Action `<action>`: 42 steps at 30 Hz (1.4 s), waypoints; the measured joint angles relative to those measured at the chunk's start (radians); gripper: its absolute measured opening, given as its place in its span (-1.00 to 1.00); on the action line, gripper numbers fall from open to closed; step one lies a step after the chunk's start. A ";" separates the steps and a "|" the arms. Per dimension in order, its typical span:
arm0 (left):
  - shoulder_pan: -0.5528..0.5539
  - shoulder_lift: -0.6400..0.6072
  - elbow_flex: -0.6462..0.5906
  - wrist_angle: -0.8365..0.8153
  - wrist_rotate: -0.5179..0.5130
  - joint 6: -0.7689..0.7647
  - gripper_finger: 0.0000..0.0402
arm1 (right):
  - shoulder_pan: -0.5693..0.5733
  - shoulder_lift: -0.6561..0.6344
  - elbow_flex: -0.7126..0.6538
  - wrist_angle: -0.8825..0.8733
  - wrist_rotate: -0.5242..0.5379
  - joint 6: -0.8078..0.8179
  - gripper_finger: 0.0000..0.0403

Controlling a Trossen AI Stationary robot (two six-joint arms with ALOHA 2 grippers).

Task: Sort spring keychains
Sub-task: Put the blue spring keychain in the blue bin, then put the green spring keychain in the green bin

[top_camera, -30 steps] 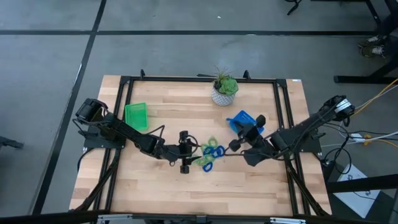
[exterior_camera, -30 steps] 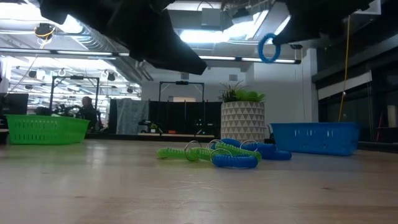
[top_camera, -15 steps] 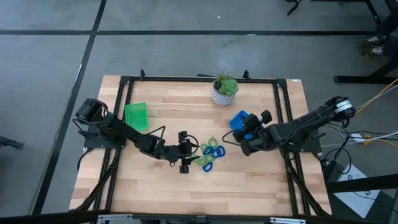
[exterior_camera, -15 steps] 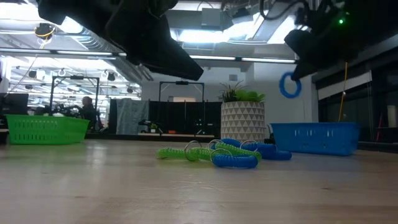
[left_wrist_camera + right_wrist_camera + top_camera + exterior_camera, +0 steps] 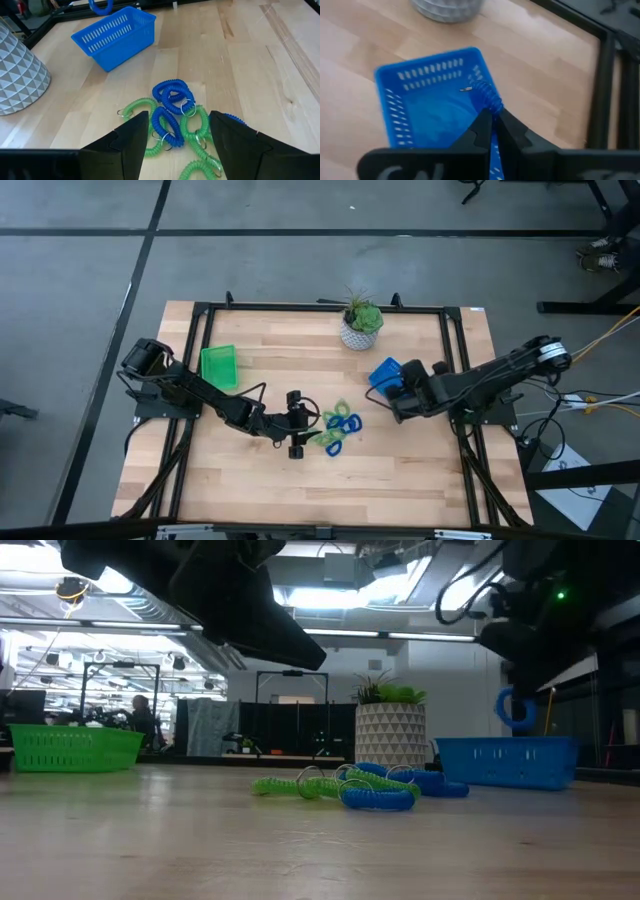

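Blue coil keychain pinched in the right gripper above the blue tray.
Springy plastic, likely light and tangle-prone; best nipped across one coil strand. About three blue and three green remain heaped mid-bench, under the left gripper, whose jaws stand spread. One green tray.
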 joint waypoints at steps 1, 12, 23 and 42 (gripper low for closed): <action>0.000 0.000 0.000 0.000 0.000 0.000 0.02 | 0.000 0.005 0.000 -0.010 -0.005 0.008 -0.92; 0.003 0.000 0.000 0.007 -0.005 0.003 0.01 | -0.035 0.016 0.000 -0.035 -0.035 -0.001 -0.77; 0.008 0.000 0.000 0.014 -0.004 0.002 -0.01 | -0.124 0.016 0.000 -0.083 -0.171 -0.127 -0.09; 0.008 0.000 0.000 -0.184 0.263 -0.049 -0.01 | -0.023 0.016 0.000 0.519 -0.237 -0.490 0.20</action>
